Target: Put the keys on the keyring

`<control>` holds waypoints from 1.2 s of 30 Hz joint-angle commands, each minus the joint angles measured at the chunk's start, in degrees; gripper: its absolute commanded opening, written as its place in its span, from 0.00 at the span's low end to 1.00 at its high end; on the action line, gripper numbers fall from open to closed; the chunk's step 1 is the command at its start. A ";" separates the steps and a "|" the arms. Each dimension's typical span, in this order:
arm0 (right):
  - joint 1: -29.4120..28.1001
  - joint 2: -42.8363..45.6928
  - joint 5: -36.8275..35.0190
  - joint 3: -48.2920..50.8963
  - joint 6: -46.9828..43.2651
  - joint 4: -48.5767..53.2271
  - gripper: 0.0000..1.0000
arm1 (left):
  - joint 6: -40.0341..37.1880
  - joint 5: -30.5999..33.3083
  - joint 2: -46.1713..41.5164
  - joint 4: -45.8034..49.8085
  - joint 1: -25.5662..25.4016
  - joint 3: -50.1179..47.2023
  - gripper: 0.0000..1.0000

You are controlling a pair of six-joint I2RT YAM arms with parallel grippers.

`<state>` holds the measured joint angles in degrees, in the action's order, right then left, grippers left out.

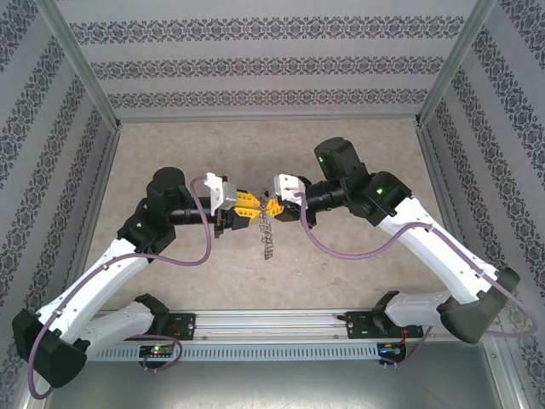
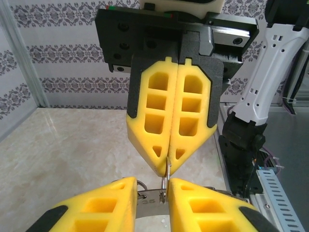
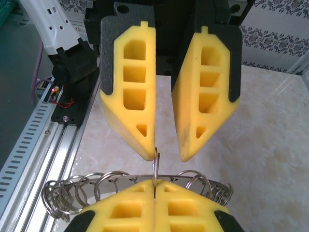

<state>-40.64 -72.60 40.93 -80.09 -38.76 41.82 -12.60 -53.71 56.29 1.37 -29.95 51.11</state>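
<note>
The right tool (image 2: 168, 169) clamps a thin silver wire keyring (image 3: 155, 164). The left tool (image 3: 167, 155) gapes slightly beside it; silver-grey metal keys (image 1: 269, 241) dangle below.

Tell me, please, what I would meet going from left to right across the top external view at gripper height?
Left arm → left gripper → right gripper, pinching the keyring → right arm.

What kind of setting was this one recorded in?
Likely a purpose-built robot test booth: patterned wallpaper panels on three sides, aluminium frame posts at the corners, and a marble-look tabletop.
</note>
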 commanded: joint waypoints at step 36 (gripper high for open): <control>2.01 0.87 1.57 2.85 4.06 -6.94 0.36 | -1.86 2.24 0.87 1.63 -1.34 0.80 0.00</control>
<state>-39.79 -73.08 41.28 -79.07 -36.67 38.65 -12.86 -53.04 58.39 1.54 -30.61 51.11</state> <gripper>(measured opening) 0.327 0.062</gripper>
